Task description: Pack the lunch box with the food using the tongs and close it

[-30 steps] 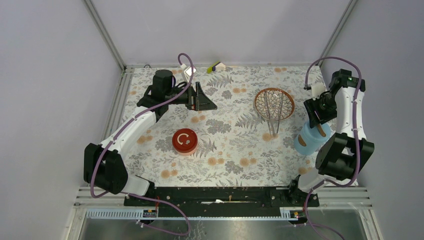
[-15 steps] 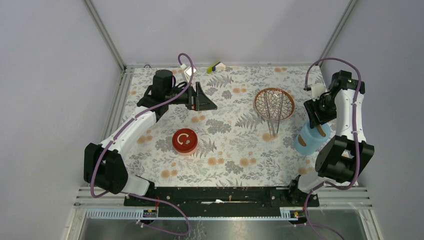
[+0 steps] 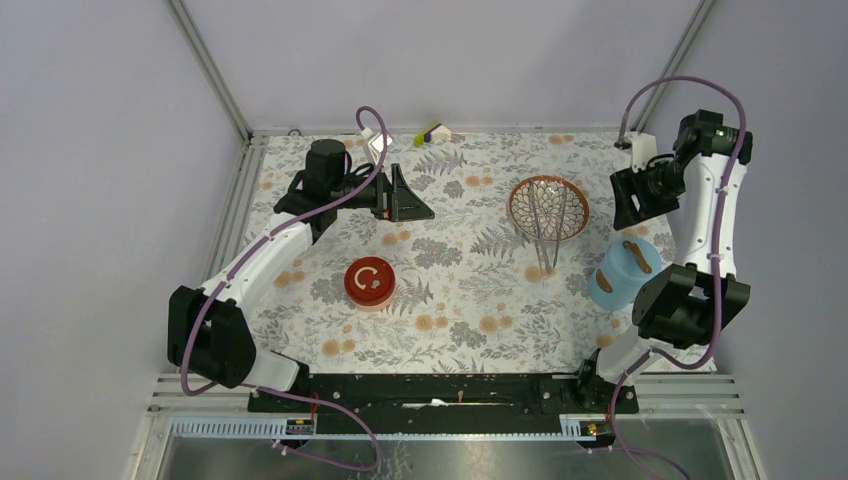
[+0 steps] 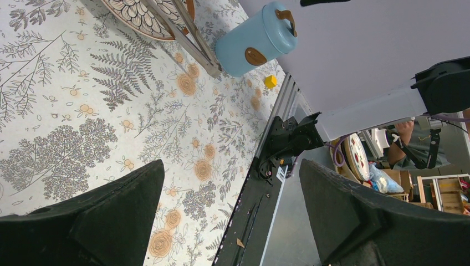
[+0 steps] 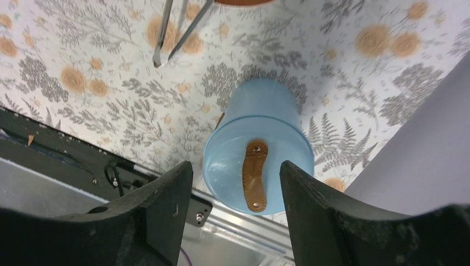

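Judging by how things are lying, you are looking at a job nearly done. The lunch box (image 3: 622, 272) is sitting with its lid on, and no food is being carried.

On the surface (image 3: 460, 300), the light-blue shell (image 5: 252, 138) is standing upright just near-right of the patterned dish (image 3: 512, 210). The salmon bowl (image 3: 369, 283) is resting well to the dish's near-left, its contents too small to make out. The tongs (image 3: 547, 255) are lying across the dish, one end poking past its near rim. A small yellow piece (image 4: 270, 81) is sitting beyond the shell from the dish.

Your right pincer (image 5: 235, 166) is hanging apart and empty above the shell, right of the dish. Your left pincer (image 4: 231, 172) is gaping wide, gripping nothing, well left of the dish and the tongs.
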Tool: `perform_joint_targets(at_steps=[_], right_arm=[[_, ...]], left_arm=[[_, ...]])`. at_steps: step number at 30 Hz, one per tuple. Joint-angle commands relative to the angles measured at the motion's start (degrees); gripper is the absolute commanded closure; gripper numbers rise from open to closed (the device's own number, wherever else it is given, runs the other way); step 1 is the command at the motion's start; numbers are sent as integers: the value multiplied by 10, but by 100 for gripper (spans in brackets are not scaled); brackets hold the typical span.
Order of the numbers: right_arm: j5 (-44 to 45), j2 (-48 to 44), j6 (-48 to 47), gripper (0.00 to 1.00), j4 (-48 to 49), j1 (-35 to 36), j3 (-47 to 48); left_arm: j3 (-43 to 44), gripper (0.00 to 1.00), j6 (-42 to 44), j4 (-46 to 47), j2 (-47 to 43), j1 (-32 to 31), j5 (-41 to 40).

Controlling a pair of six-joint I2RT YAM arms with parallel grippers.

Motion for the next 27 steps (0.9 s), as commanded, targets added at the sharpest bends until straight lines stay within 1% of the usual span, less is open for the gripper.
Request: perform_joint_targets(at_steps=[1, 6, 11, 16, 19, 27], right_arm=[[-26, 5, 18, 34, -20, -10, 57], [52, 49, 40, 44, 51, -53, 65], [95, 83, 16, 48, 104, -85, 36], [95, 94, -8, 52, 138, -89, -37], [97, 86, -17, 52, 152, -90, -86], [64, 33, -43, 51, 137, -90, -195]], left_arm=[[3, 1, 11, 14, -14, -3, -2], [2, 1, 12, 14, -16, -3, -3], [1, 1, 15, 11, -18, -3, -5], [0, 1, 14, 13, -18, -3, -4], [-2, 1, 15, 13, -22, -3, -5], [-2, 1, 13, 14, -24, -3, -4]])
